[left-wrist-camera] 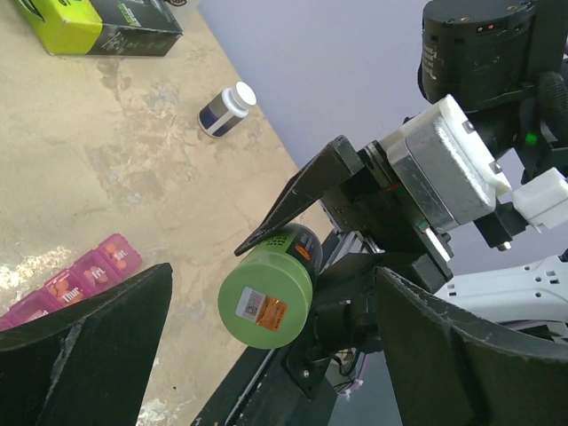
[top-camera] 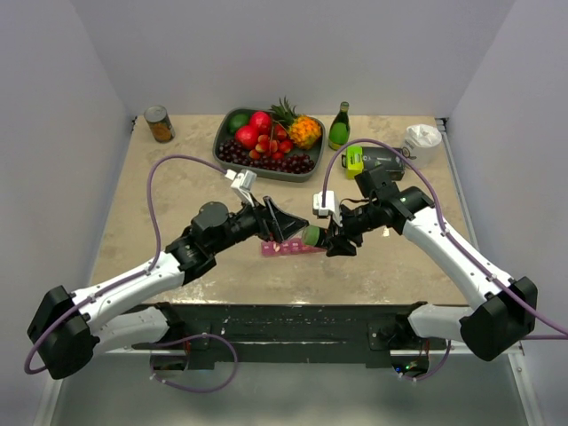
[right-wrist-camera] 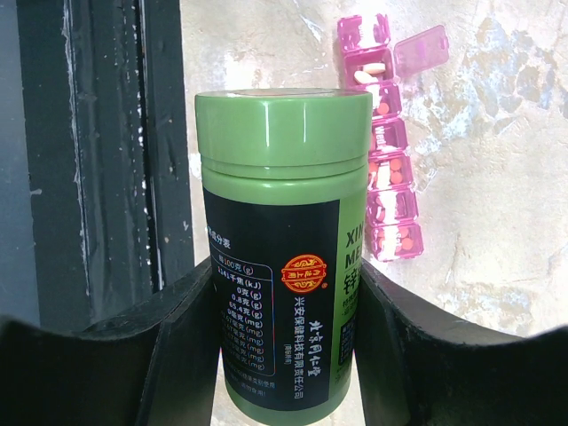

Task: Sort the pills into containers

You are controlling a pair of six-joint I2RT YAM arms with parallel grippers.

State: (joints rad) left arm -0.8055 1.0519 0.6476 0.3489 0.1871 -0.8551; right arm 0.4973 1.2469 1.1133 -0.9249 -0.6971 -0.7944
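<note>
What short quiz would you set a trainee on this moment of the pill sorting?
1. True or false: the right gripper is shut on the green bottle.
2. Pick one. The left gripper is: A wide open, B shut, C out of view.
3. Fill in: one lid of the pink pill organizer stands ____.

Key: 1 true. 2 A. 3 open.
</note>
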